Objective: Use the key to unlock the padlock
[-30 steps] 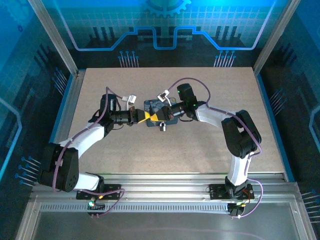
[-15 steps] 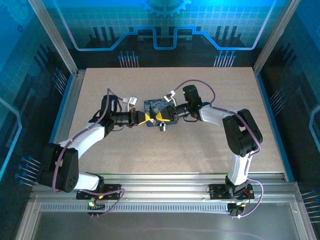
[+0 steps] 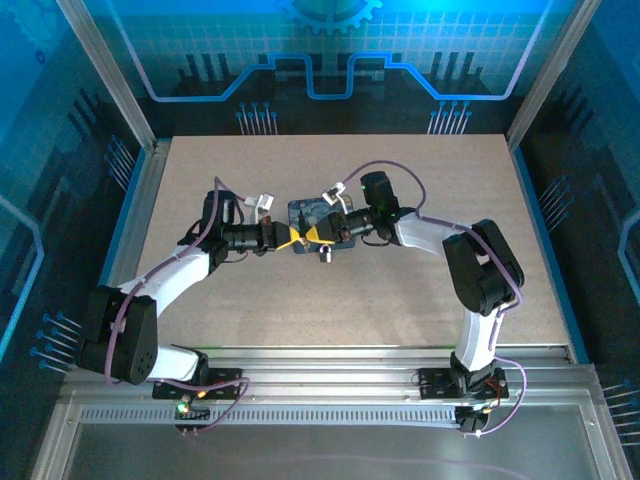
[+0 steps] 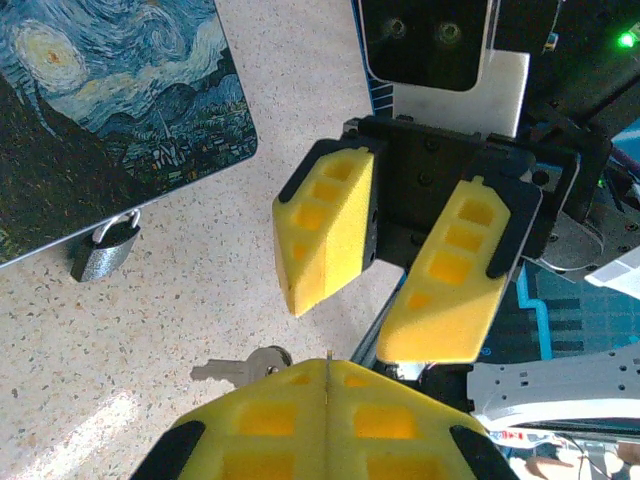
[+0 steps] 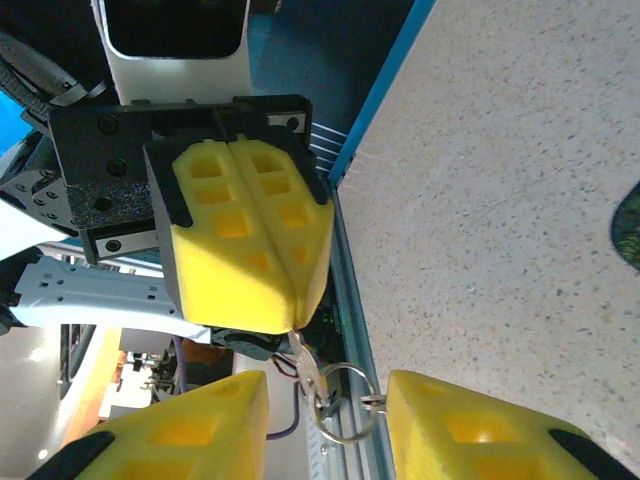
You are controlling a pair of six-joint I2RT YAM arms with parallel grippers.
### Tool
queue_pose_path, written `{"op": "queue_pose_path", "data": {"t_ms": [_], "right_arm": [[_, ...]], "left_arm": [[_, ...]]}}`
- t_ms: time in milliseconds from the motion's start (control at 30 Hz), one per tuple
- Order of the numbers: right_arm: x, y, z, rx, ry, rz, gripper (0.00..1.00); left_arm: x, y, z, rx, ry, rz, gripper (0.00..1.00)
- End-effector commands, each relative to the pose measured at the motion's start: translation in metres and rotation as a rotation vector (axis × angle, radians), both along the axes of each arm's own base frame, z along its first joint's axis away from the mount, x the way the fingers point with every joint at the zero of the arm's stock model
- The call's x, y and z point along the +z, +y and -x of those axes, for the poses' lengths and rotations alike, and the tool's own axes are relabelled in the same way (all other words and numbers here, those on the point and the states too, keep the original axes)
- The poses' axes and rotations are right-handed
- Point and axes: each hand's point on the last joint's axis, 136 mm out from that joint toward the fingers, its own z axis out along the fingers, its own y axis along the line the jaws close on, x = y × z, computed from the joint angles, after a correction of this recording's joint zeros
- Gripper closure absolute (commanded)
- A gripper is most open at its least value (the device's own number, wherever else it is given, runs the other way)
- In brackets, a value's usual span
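Left gripper [image 4: 328, 368]: yellow jaws clenched on a small silvery metal key [image 4: 238, 369]. Right gripper [image 5: 328, 398]: jaws parted, flanking the key's wire ring [image 5: 347, 402].

Items counted: two arms, the left arm [image 3: 170, 275] and the right arm [image 3: 480, 270], and two grippers, the left gripper [image 5: 272, 300] and the right gripper [image 4: 365, 315] (four yellow fingers [image 4: 325, 235] in all). Two keys [image 4: 240, 368], one ring [image 5: 345, 400], one small silvery padlock [image 4: 105, 250]. One picture-faced board [image 4: 110, 110]; one table [image 3: 400, 180].
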Motion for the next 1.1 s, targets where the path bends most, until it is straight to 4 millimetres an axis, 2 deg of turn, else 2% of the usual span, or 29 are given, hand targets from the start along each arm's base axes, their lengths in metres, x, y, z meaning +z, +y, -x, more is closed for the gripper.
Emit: {"op": "queue_pose_path", "data": {"t_ms": [0, 133, 533, 833, 967, 1000, 1067], "right_arm": [[0.003, 0.005, 0.006, 0.015, -0.007, -0.011, 0.67], [0.006, 0.007, 0.007, 0.022, -0.021, -0.031, 0.73], [0.004, 0.014, 0.013, 0.03, -0.019, -0.029, 0.77], [0.004, 0.011, 0.01, -0.007, -0.031, -0.038, 0.98], [0.003, 0.0, 0.001, -0.082, -0.027, -0.038, 1.0], [0.002, -0.004, -0.001, -0.099, -0.022, -0.034, 1.0], [-0.003, -0.012, -0.001, -0.115, -0.017, -0.015, 1.0]], "left_arm": [[0.006, 0.0, -0.004, 0.004, -0.015, 0.003, 1.0], [0.006, 0.0, -0.005, 0.006, -0.015, 0.004, 1.0], [0.012, 0.0, -0.006, 0.009, -0.022, 0.028, 1.0], [0.009, 0.002, -0.004, 0.015, -0.016, 0.025, 1.0], [0.001, 0.009, -0.008, 0.055, 0.0, -0.013, 0.99], [-0.002, 0.012, -0.01, 0.074, 0.006, -0.03, 0.89], [-0.007, 0.019, -0.014, 0.11, 0.019, -0.064, 0.61]]}}
